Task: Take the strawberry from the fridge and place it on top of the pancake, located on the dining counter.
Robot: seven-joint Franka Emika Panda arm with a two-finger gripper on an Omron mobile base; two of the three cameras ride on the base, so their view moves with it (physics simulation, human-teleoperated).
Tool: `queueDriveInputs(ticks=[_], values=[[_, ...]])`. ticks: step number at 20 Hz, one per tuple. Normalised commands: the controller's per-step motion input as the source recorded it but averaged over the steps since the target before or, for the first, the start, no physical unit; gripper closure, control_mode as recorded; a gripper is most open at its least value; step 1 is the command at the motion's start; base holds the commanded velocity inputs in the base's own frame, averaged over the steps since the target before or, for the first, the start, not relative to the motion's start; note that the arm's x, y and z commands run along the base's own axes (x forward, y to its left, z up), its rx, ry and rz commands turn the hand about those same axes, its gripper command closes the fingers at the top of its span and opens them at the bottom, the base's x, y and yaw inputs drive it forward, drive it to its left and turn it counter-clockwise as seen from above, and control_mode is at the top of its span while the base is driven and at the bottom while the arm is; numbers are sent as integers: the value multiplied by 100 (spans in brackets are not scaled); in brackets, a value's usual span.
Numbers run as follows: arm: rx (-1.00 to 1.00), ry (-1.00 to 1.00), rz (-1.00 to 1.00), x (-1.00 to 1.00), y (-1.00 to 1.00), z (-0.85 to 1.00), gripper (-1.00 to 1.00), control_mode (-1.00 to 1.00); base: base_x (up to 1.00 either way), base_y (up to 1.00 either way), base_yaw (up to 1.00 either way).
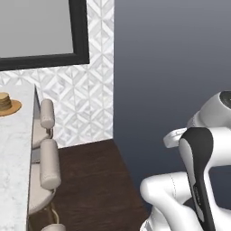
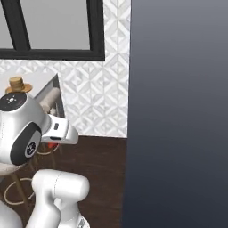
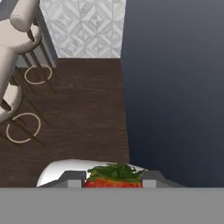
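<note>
Hand view shows us the strawberry (image 3: 113,177), red with a green leafy top, clamped in our pincer (image 3: 113,180) above the dark wood floor (image 3: 83,109). Left of it stand tan cushioned stools (image 3: 19,26); stacked pancakes (image 1: 5,103) rest on the white marble-look tabletop (image 1: 16,149).

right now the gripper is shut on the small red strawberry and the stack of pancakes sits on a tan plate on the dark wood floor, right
Not quite. The stack of pancakes on its tan plate sits on the white marble dining counter, not on the dark wood floor; the left base view shows it. The rest holds: in the hand view the gripper is shut on the small red strawberry.
</note>
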Motion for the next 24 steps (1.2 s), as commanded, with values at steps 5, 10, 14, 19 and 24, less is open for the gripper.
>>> queueDriveInputs(ticks=[5,10,14,19,24], values=[[0,0,0,0,0,0,100,100,100,-2,17],[0,0,0,0,0,0,100,100,100,-23,39],[0,0,0,0,0,0,100,100,100,-35,66],[0,0,0,0,0,0,100,100,100,-38,75],[0,0,0,0,0,0,100,100,86,-40,82]])
